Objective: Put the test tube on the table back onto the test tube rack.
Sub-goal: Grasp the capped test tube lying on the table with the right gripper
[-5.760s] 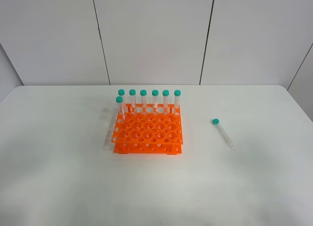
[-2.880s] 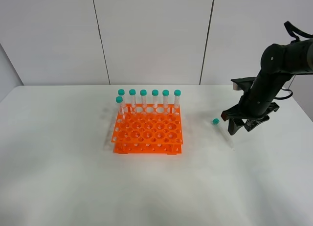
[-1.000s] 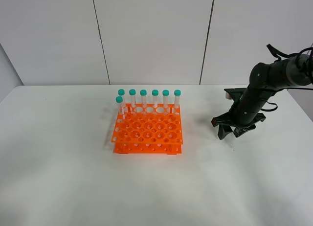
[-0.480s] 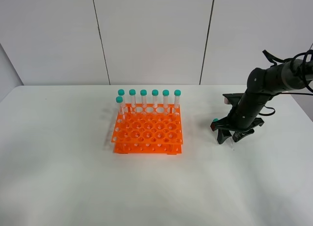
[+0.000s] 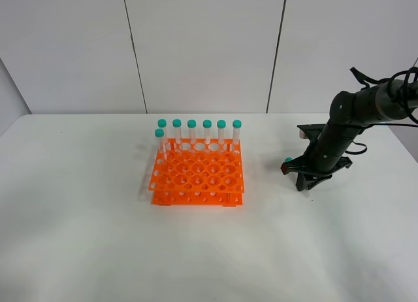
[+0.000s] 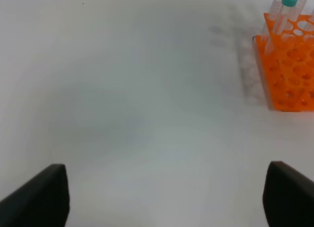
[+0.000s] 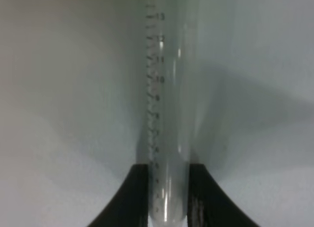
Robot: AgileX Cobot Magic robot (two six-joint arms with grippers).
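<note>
Right gripper (image 5: 305,182): down at the table (image 5: 98,236), jaws clamped tight on the test tube (image 7: 167,89), 1 black finger (image 7: 122,202) on each side of the clear barrel, low on the printed scale.
Test tube: lying on the white table, well right of the test tube rack (image 5: 196,178), teal cap (image 5: 288,161) poking out beside the gripper.
Left gripper (image 6: 164,200): spread wide, nothing in it, hovering over bare table with the test tube rack (image 6: 289,79) off to one side.
Test tube rack: 7 other tubes (image 5: 207,133) standing upright, 6 along the back row, 1 in the next row at the left corner.
</note>
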